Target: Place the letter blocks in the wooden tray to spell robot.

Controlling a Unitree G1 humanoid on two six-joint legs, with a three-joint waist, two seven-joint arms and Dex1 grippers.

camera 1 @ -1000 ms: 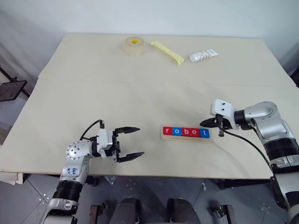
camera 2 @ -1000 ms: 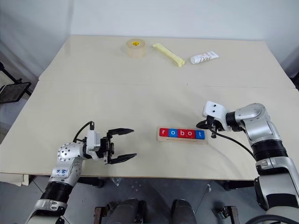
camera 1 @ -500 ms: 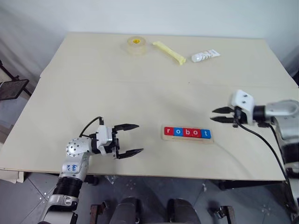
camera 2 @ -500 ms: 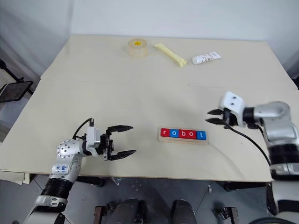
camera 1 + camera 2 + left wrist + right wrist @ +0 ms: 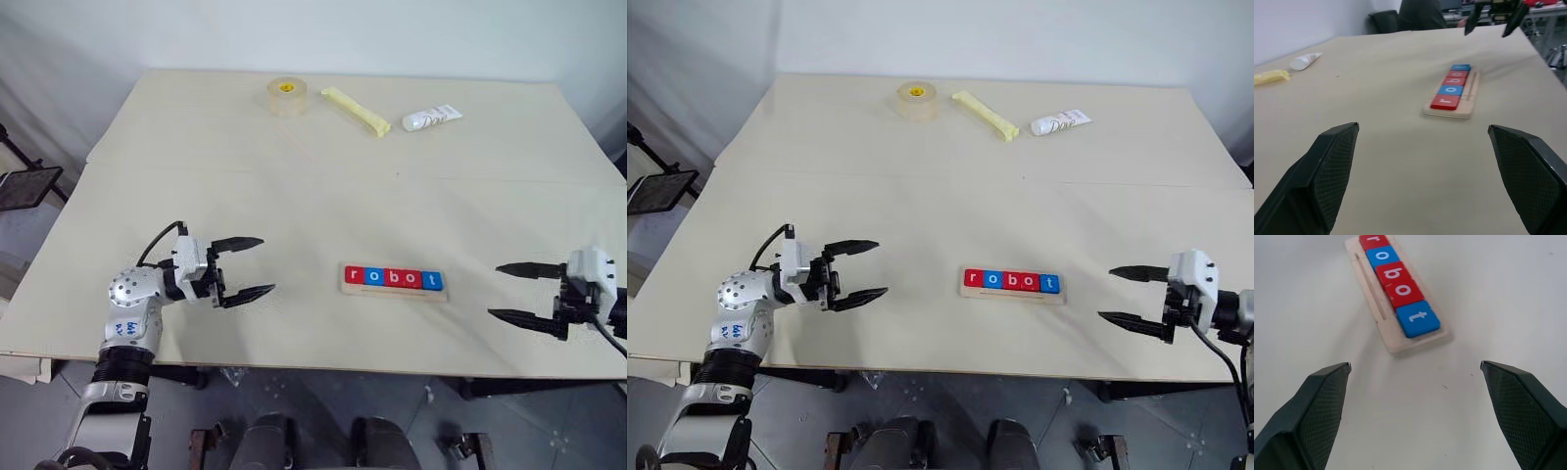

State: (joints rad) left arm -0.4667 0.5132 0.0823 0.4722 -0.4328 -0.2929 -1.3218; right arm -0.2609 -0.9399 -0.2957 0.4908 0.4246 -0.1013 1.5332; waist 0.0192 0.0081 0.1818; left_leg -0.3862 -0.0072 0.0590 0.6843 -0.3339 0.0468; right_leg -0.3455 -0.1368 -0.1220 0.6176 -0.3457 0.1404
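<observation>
left eye view: letter blocks (image 5: 393, 278) are sitting spelled in the wooden tray (image 5: 393, 291); my left tool (image 5: 244, 266) and right tool (image 5: 514, 292) are hovering released, nothing left to place.

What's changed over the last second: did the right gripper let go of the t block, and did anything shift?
The right gripper let go of the blue t block, opened wide and drew back to the table's right edge. The left gripper, open throughout, moved a little farther left. The five letter blocks spell robot in the wooden tray, unmoved; tape roll, yellow stick and tube stayed put.
</observation>
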